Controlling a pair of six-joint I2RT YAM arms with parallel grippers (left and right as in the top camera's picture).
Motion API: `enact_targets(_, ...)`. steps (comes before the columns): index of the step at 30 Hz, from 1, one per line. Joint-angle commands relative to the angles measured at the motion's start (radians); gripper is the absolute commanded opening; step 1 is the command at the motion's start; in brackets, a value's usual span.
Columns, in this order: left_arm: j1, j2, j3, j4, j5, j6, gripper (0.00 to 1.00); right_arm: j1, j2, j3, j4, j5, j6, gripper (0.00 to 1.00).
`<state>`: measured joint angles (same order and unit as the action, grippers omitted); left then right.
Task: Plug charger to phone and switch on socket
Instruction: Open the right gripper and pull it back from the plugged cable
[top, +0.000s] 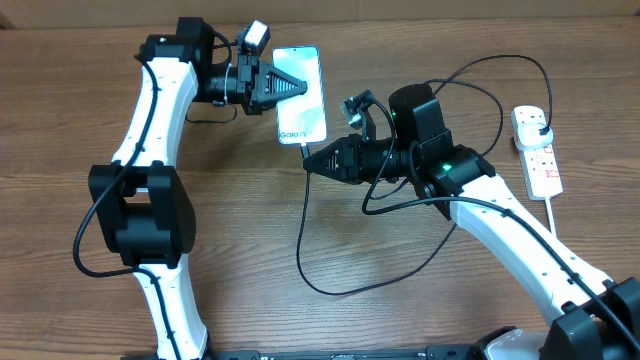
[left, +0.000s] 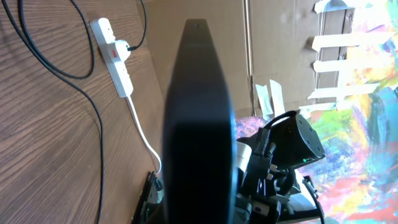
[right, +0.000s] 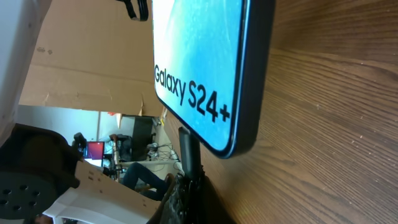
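1. We find the phone (top: 301, 95) held up above the table (top: 250, 300) in the left gripper, screen toward the overhead camera, toward the far edge, between the two arms. In the right wrist view its blue screen shows the black text "Galaxy S24+".
2. The left gripper (top: 292, 88) reaches in from the left. Its jaws are closed around the phone, with its tip over the phone's screen.
3. The right gripper (top: 311, 160) sits just below the phone's lower edge, with its jaws closed around the connector (right: 188, 149) of the charger (top: 299, 240).
4. In the right wrist view the connector rises from the gripper and meets the phone's bottom edge. We cannot tell whether it is fully seated in the port.
5. The charger's thin black cable runs down from the right gripper, loops across the table beneath the right arm, then arcs up and over to the right.
6. The socket (top: 538, 155) lies at the right side of the table, well apart from the phone. The charger's white plug (top: 541, 124) sits in its far outlet.
7. A white cord (left: 142, 126) leaves the socket's near end. We cannot read the switch position.
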<state>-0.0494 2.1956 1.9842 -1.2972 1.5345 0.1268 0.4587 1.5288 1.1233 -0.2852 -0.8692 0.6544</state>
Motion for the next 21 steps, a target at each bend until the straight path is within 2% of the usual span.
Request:
enact_targets(1,-0.034,-0.008,0.019,-0.011,0.046,-0.016,0.04,-0.021,-0.014,0.001,0.024,0.044,0.005,0.04)
enact_targets(21,-0.05,-0.008,0.019,-0.017,0.047,-0.019,0.04,-0.036,-0.014,0.001,0.023,0.073,0.004,0.04)
